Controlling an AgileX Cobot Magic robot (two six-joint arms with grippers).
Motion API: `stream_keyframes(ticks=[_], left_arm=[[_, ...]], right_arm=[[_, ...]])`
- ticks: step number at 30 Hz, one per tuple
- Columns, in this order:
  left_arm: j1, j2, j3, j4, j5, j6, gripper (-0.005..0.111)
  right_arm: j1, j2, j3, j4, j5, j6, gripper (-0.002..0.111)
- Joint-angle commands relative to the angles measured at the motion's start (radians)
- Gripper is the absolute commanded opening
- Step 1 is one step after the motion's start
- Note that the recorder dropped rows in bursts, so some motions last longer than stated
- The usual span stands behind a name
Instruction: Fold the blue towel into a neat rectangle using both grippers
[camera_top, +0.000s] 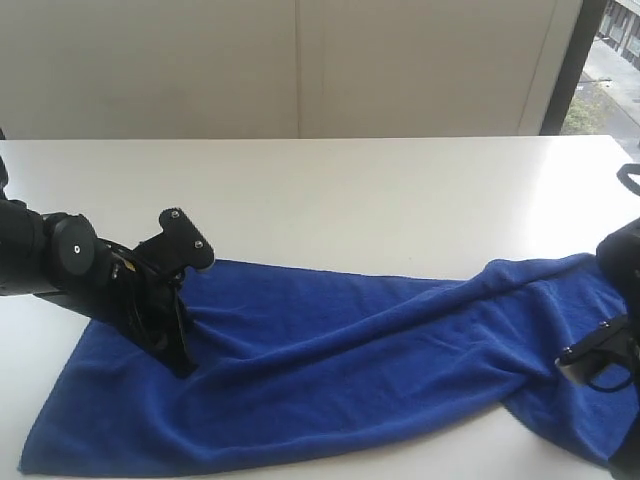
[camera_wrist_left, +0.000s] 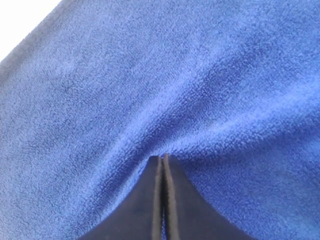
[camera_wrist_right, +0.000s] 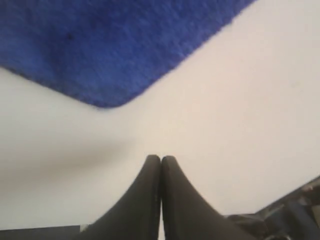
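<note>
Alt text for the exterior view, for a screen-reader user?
A blue towel lies rumpled lengthwise across a white table. The left gripper, shut, angles down onto the towel near its left end, where the cloth puckers at its tips. Part of the right arm shows at the right edge.

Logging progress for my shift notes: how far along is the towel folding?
Done: nothing; the blue towel lies unfolded and rumpled across the white table. In hand: the left gripper, shut, presses into puckered cloth; the right gripper, shut, is over bare table beside a towel corner. Left: every fold.
</note>
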Motion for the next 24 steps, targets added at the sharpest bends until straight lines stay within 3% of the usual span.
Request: stream_keyframes(ticks=[1,5,12,24], left_arm=[[0.010,0.024,0.009,0.004,0.045,0.001,0.000],[0.010,0.024,0.009,0.004,0.045,0.001,0.000],[0.010,0.024,0.009,0.004,0.048,-0.004,0.000],[0.010,0.024,0.009,0.004,0.046,-0.004,0.000]], right_arm=[[-0.001,-0.001,0.002,-0.109,0.043,0.082,0.000],[-0.001,-0.031,-0.010,-0.079,-0.001,0.139,0.000],[-0.001,-0.200,-0.007,0.275,-0.298,-0.063,0.000],[-0.001,-0.129,0.030,0.303,-0.428,-0.040,0.000]])
